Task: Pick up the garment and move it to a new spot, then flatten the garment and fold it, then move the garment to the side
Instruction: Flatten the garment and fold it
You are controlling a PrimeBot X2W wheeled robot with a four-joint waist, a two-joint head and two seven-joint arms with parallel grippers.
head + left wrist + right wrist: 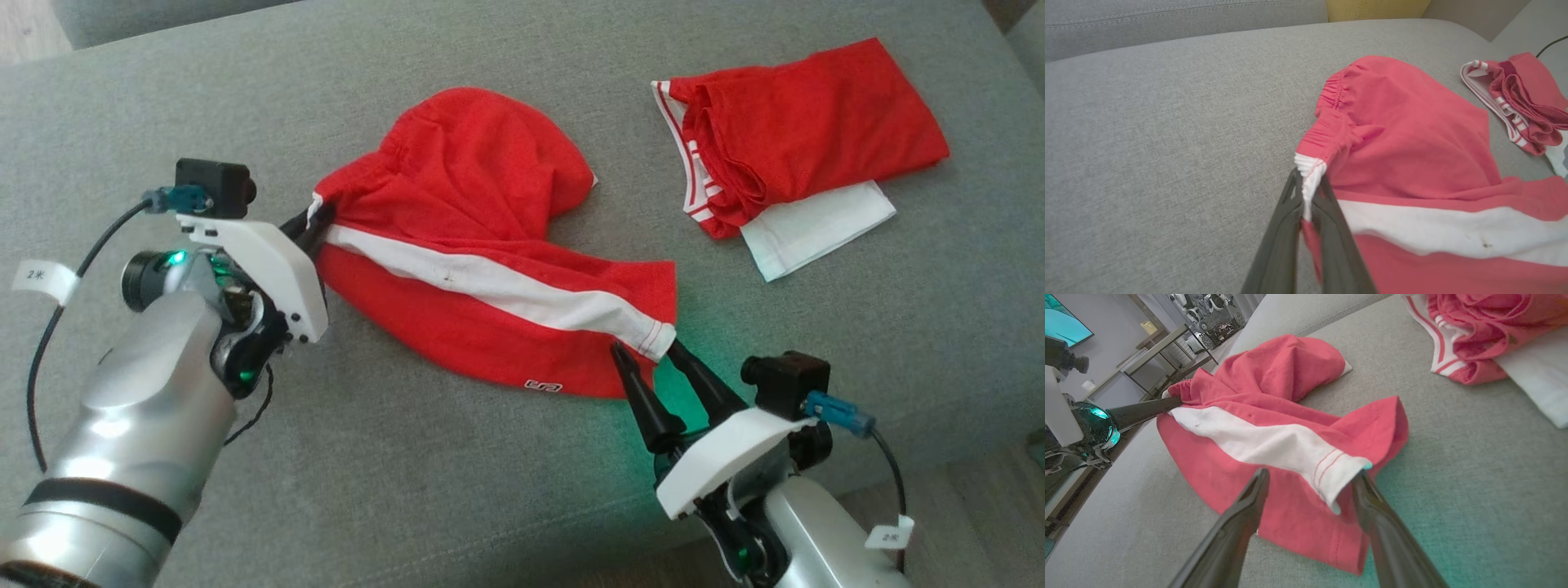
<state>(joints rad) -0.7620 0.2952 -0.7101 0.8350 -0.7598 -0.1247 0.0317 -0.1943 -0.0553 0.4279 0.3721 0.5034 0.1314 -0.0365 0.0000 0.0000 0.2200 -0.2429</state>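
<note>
The garment (482, 245) is a pair of red shorts with a white side stripe, lying crumpled on the grey couch cushion (490, 506). My left gripper (314, 224) is shut on the white waistband corner (1308, 171) at the garment's left end. My right gripper (649, 347) stands open at the hem end. Its two dark fingers (1249, 506) straddle the white stripe's hem corner (1343, 473), which drapes against the right finger. In the right wrist view the garment (1274, 428) spreads ahead, with the left gripper's fingers (1143, 410) pinching its far corner.
A second red garment (808, 122) with a striped band lies on a white cloth (816, 229) at the back right of the cushion. The couch's front edge (898, 474) runs close behind my right wrist. A yellow cushion (1376, 9) sits beyond the seat.
</note>
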